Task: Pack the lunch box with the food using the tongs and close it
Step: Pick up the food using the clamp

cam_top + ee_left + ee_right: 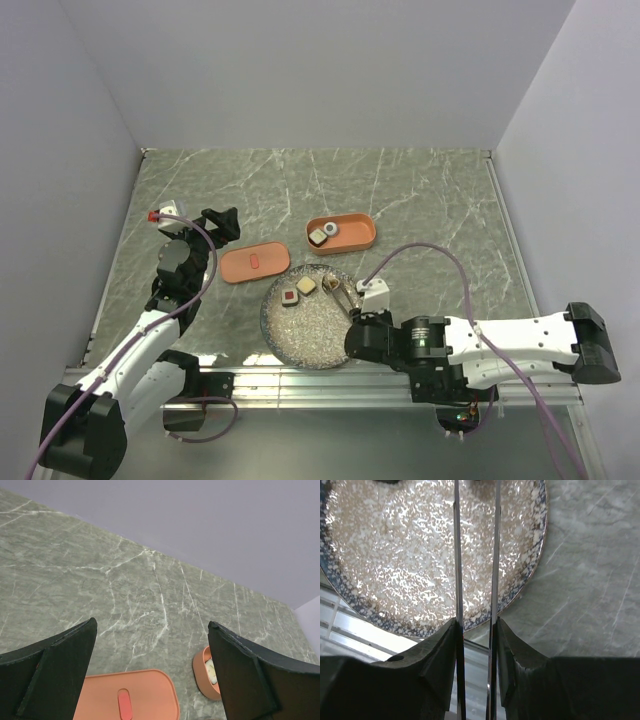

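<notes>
The salmon-orange lunch box (358, 238) stands open at mid-table with two food pieces (322, 234) in its left end. Its flat lid (254, 263) lies to the left, also in the left wrist view as the lid (135, 695) beside the lunch box (204, 676). On the speckled plate (305, 335) sit a red piece (290, 297), a cream piece (306, 286) and a brown piece (330, 283). My right gripper (355, 312) (476, 630) is shut on the thin metal tongs (343, 296) (458, 555), whose tips reach the brown piece. My left gripper (222, 222) (152, 625) hangs open above the lid's far side.
The plate (395, 555) lies near the table's front edge, where a metal rail (330, 385) runs. Grey walls close in the marble table (420, 190) at the back and on both sides. The right arm's cable (450, 265) loops over the table right of the plate.
</notes>
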You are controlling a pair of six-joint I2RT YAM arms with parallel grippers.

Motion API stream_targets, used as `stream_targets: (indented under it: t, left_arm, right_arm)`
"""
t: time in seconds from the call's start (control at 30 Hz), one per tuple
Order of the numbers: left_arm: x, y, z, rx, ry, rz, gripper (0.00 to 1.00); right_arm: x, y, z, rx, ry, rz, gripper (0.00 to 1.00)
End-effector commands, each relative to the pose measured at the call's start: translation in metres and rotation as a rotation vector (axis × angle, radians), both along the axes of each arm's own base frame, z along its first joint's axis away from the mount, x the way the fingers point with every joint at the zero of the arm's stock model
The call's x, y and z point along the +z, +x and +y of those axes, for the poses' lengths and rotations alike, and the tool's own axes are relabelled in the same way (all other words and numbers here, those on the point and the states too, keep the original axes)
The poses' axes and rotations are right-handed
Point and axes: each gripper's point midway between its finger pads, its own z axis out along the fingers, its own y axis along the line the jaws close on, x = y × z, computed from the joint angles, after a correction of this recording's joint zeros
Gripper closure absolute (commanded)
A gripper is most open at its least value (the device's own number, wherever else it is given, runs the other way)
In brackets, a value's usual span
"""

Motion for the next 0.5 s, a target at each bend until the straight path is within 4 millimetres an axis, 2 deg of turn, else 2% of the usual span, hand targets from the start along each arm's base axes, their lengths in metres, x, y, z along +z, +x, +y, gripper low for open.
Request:
stream_targets:
  t: [0.0, 0.33, 0.43, 0.47]
  left_arm:
    - [0.009, 0.000, -0.001, -0.005, -0.026, -0.030, 0.01]
    - [0.008, 0.002, -0.002, -0.006, -0.023, -0.025, 0.00]
    - [0.007, 0.003, -0.001, -0.006, -0.022, -0.024, 0.01]
    - [0.007, 0.003, -0.001, -0.006, -0.022, -0.024, 0.01]
  right_arm:
    - [0.037, 0.020, 0.011, -0.014, 0.095, -0.084, 0.75]
    - [0.061, 0.045, 0.006, -0.025, 0.099, -0.150, 0.75]
    - [0.067, 0.058, 0.005, -0.029, 0.100, -0.165, 0.74]
    - [0.070, 0.069, 0.003, -0.046, 0.105, -0.177, 0.74]
